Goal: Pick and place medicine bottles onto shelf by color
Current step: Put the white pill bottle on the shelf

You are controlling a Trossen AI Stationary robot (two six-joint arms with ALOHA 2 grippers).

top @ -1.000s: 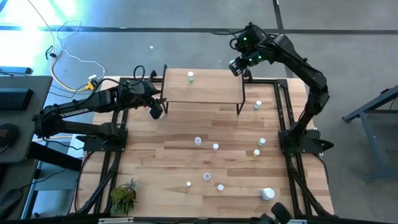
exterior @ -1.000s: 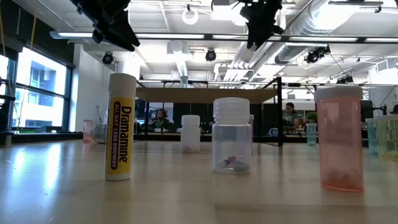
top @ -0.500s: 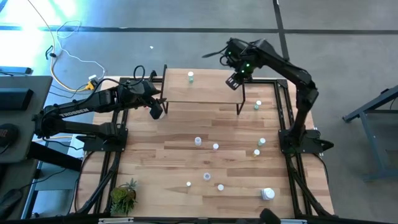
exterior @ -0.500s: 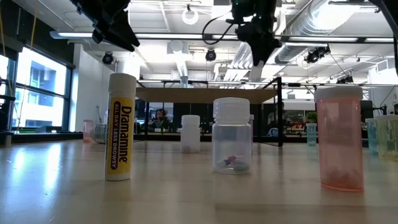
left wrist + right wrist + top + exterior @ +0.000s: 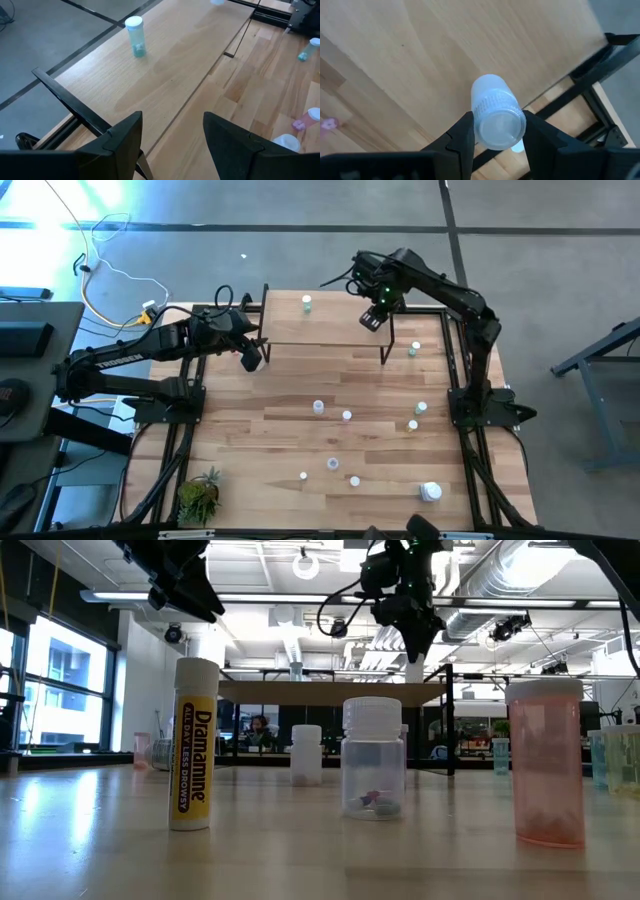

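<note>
The shelf (image 5: 325,328) stands at the table's far side, with a white-capped green bottle (image 5: 306,303) upright on its board. My right gripper (image 5: 372,318) hangs over the shelf's right end, pointing down and shut on a small white-capped bottle (image 5: 497,122). My left gripper (image 5: 250,358) waits open by the shelf's left end, holding nothing; in its wrist view the open fingers (image 5: 172,135) face the board (image 5: 165,70) and the white-capped green bottle (image 5: 135,36). Several more medicine bottles (image 5: 347,416) stand loose on the tabletop. My right gripper pinches the bottle at its ribbed white cap (image 5: 481,111), one finger (image 5: 462,137) on each side. The fingers come from above, pointing down. The bottle hangs upright below them over the shelf's board (image 5: 420,60); whether its base touches the board I cannot tell.
A larger white bottle (image 5: 430,492) stands near the front right corner and a small potted plant (image 5: 198,495) at the front left. A lone bottle (image 5: 415,348) stands right of the shelf's black leg (image 5: 385,350). The black frame rails (image 5: 455,360) run along both table sides.
My right gripper has come down and toward the table's near and left side, from beyond the shelf's far right corner to over its right end. It has tipped to point straight down, with the bottle still between its fingers.
</note>
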